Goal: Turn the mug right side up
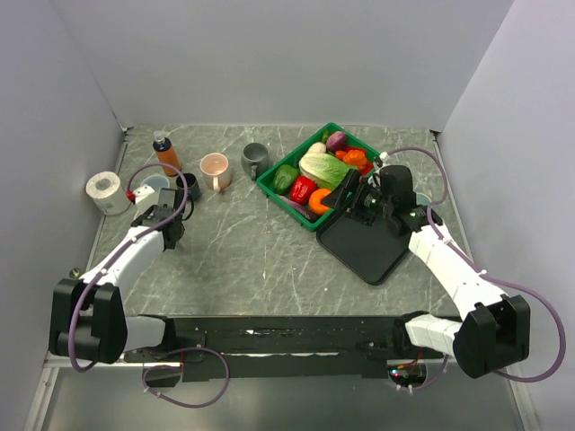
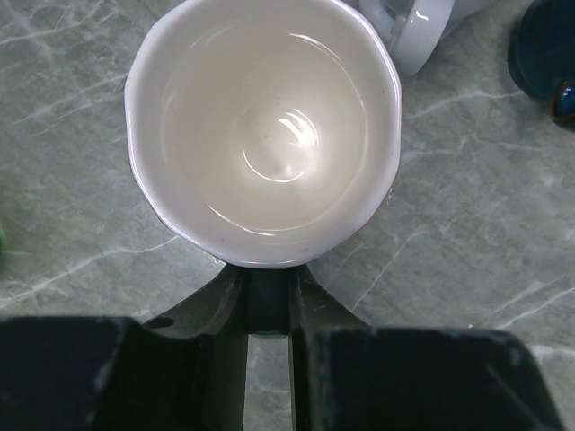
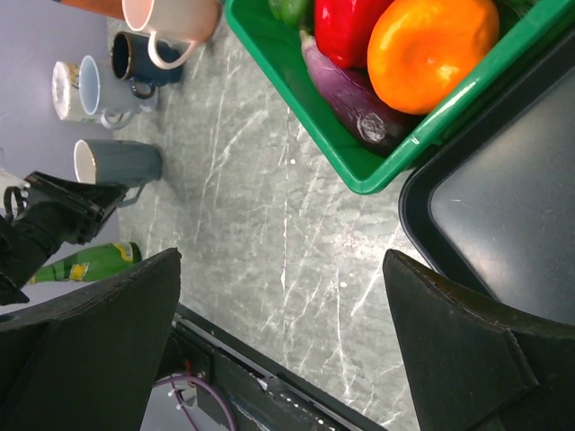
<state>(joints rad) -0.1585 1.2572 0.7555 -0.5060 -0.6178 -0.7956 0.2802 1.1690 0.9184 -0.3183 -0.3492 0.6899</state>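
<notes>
Judging by the left wrist view, the mug (image 2: pixel 266 135) shows its white inside mouth-up towards the camera, with the bench (image 2: pixel 72 108) around it, so it looks right side up near the left edge of the bench, just in front of the pale blue mug (image 2: pixel 413 27) and the dark blue mug (image 2: pixel 544 49); the left gripper (image 2: pixel 268 287) is clamped narrowly on its near side, apparently at the handle; whether the base touches the bench I cannot tell. The step in hand is probably the set-down; it calls for lowering until the base sits flat, then parting the fingers gently and lifting straight up so nothing snags the handle or nudges the neighbours. The right gripper (image 3: pixel 280 260) hangs wide apart and empty by the black tray (image 3: pixel 503 206) and green basket (image 3: pixel 395 153), well clear.
</notes>
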